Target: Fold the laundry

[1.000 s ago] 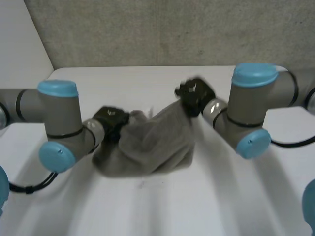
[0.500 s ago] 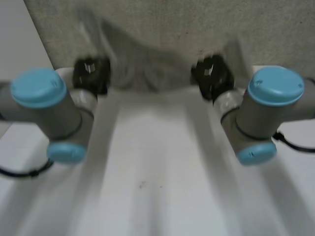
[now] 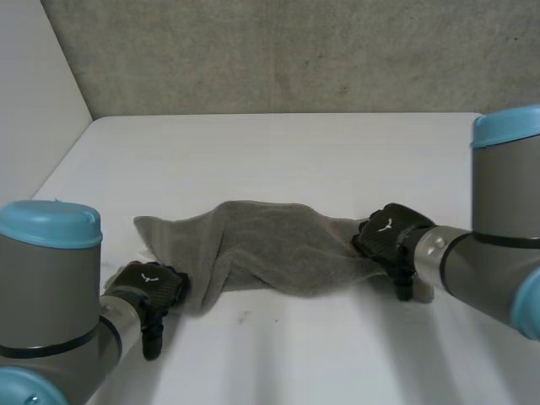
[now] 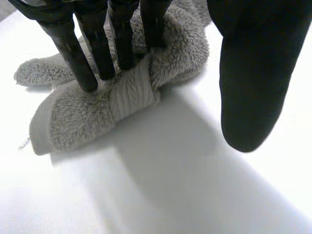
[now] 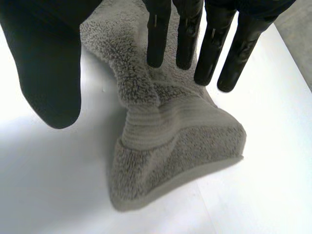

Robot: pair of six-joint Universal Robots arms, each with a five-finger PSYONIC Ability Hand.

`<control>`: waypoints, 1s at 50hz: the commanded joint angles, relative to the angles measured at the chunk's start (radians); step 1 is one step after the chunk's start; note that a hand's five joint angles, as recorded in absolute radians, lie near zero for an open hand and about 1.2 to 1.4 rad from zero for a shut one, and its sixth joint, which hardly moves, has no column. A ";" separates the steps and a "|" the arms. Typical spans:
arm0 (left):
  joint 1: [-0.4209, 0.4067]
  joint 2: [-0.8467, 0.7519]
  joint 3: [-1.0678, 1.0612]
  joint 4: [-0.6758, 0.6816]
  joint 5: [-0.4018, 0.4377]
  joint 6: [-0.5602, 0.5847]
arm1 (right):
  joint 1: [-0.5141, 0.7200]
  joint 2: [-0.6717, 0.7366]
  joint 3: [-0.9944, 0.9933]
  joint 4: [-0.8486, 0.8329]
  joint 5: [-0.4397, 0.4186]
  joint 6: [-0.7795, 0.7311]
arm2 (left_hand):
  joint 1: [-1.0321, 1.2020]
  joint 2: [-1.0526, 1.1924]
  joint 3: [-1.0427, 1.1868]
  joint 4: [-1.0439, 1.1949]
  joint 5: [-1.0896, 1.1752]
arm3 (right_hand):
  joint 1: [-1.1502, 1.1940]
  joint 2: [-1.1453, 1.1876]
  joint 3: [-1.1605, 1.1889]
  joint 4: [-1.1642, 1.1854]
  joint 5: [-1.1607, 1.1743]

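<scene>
Since half a second ago, the grey towel (image 3: pixel 261 245) is coming down from mid-air and is now lying bunched across the desk (image 3: pixel 278 152). Left hand (image 3: pixel 152 291) is letting go of its 8 o'clock corner and right hand (image 3: pixel 388 240) its 3 o'clock end. Both hands' fingers (image 4: pixel 80 58) are staying straight and released, gripping nothing. Judgement: the spreading step is finishing. The next move is calling for flattening the rumpled middle before any fold.

We're looking down from behind, between the arms (image 3: pixel 51 253), at the table (image 3: pixel 278 152), facing the wall (image 3: pixel 295 51). Wrist cameras are sitting close, looking along the left hand (image 4: pixel 253 73) and right hand (image 5: pixel 44 63). All views are sharing the towel (image 3: pixel 270 245), wrist ones catching one end each.
</scene>
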 commanded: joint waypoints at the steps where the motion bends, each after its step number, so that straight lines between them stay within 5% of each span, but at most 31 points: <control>1: 0.029 0.028 0.149 0.041 0.004 -0.006 | -0.065 -0.030 -0.024 -0.075 -0.018 0.022 | -0.161 -0.163 -0.171 -0.168 -0.165 | 0.015 -0.037 -0.037 -0.036 -0.041; 9: 0.049 -0.129 0.352 0.187 0.012 -0.009 | -0.080 -0.029 -0.028 -0.213 -0.019 0.168 | -0.099 -0.101 -0.109 -0.106 -0.104 | 0.015 -0.037 -0.037 -0.036 -0.041; 23: 0.049 -0.384 0.640 0.196 0.077 -0.012 | -0.093 0.002 -0.008 -0.219 -0.022 0.182 | 0.050 0.048 0.040 0.044 0.046 | 0.006 -0.046 -0.046 -0.045 -0.050; 41: 0.050 -0.506 0.682 -0.041 0.093 -0.004 | -0.099 0.034 -0.010 -0.224 -0.024 0.179 | 0.001 -0.001 -0.009 -0.006 -0.004 | 0.000 -0.052 -0.052 -0.051 -0.056; 50: 0.049 -0.517 0.693 -0.040 0.092 -0.001 | -0.093 0.037 -0.014 -0.224 -0.024 0.177 | 0.115 0.113 0.105 0.108 0.110 | 0.003 -0.049 -0.049 -0.048 -0.053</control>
